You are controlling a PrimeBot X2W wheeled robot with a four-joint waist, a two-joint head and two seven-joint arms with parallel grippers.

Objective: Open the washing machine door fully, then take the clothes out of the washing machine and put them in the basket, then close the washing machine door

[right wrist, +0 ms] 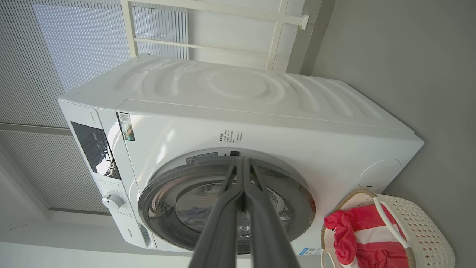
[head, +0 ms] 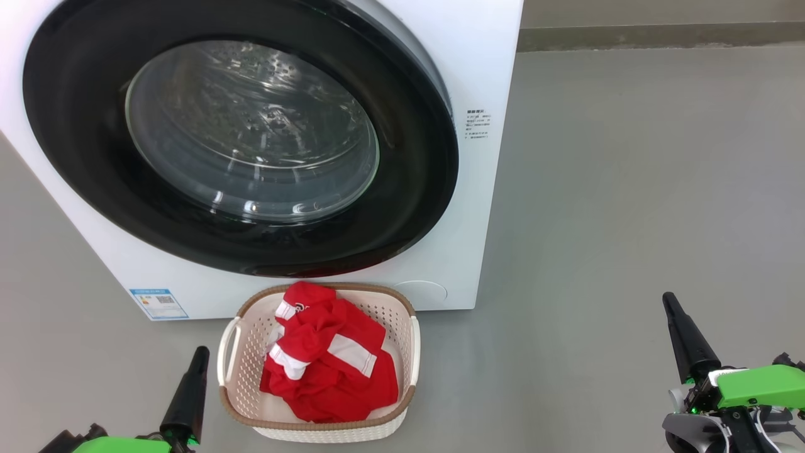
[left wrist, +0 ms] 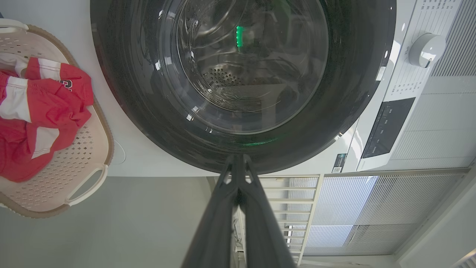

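One washing machine door (head: 251, 132) lay flat against the machine's front and looked shut. It was round, with a wide glossy black rim around a bulging bowl of clear glass. Through the glass the perforated steel drum showed.

The single washing machine (head: 484, 69) was a smooth white box. On its front it carried one blue-edged label (head: 158, 303) at the lower left, one small block of print (head: 478, 126) to the right of the door, and one round flap (head: 420, 290) low on the right. In the left wrist view one round pale knob (left wrist: 427, 49) and one dark glossy control panel (left wrist: 388, 126) sat on its upper strip.

Just before the machine, below the door, stood one basket (head: 244, 358). It was rectangular, of cream plastic with perforated walls, a brown woven-look rim and two white side handles. The clothes (head: 330, 362) lay inside it as one crumpled heap of soft red fabric with white panels. How many garments made up the heap I could not tell.

The matt grey floor (head: 629, 189) spread around everything.

Two grippers hung over that floor, both empty. The left gripper (head: 200, 353) was just left of the basket, its two long dark fingers pressed together. The right gripper (head: 668, 299) was well apart to the right, its two fingers likewise together. Both bodies were bright green.
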